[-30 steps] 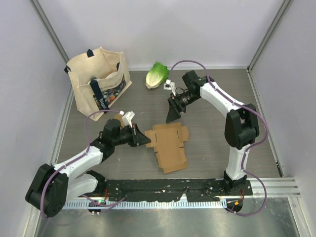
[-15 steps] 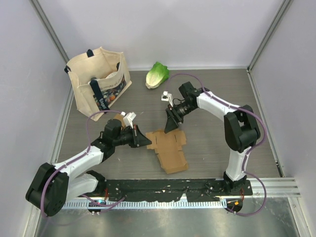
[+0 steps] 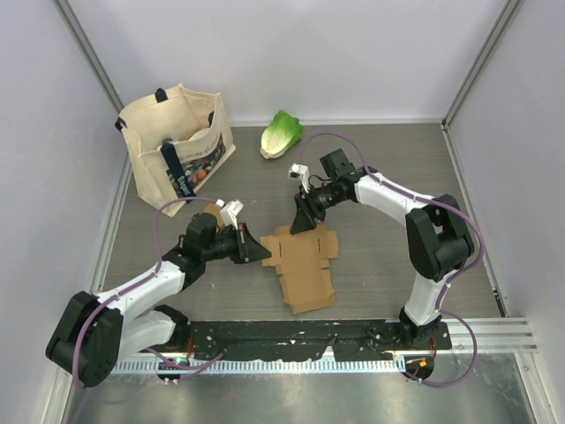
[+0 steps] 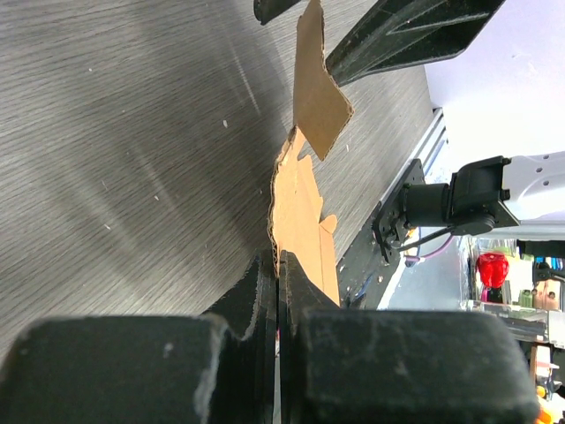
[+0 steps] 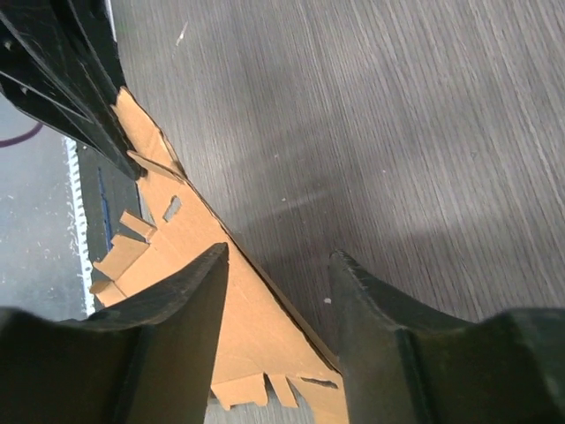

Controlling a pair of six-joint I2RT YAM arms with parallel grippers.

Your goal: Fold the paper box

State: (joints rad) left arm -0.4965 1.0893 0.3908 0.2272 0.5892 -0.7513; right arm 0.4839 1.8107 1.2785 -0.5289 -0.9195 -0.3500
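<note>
The paper box is a flat brown cardboard blank (image 3: 305, 268) held up off the table, also seen edge-on as the cardboard (image 4: 300, 208) and from above as the cardboard (image 5: 234, 309). My left gripper (image 3: 262, 250) is shut on its left edge, the sheet pinched between the fingertips (image 4: 265, 278). My right gripper (image 3: 303, 221) stands open at the blank's far edge. In the right wrist view that gripper (image 5: 278, 256) straddles the edge, one finger over the cardboard and one over bare table. A far flap (image 4: 316, 84) is lifted upright.
A cream tote bag (image 3: 177, 146) with things inside stands at the back left. A green leafy vegetable (image 3: 281, 134) lies at the back centre. Grey walls close in the table on three sides, and a black rail (image 3: 309, 337) runs along the near edge.
My right gripper has come down and toward the near side onto the blank's far edge, with its jaws narrowing. The blank shifted slightly. The left gripper kept its hold.
</note>
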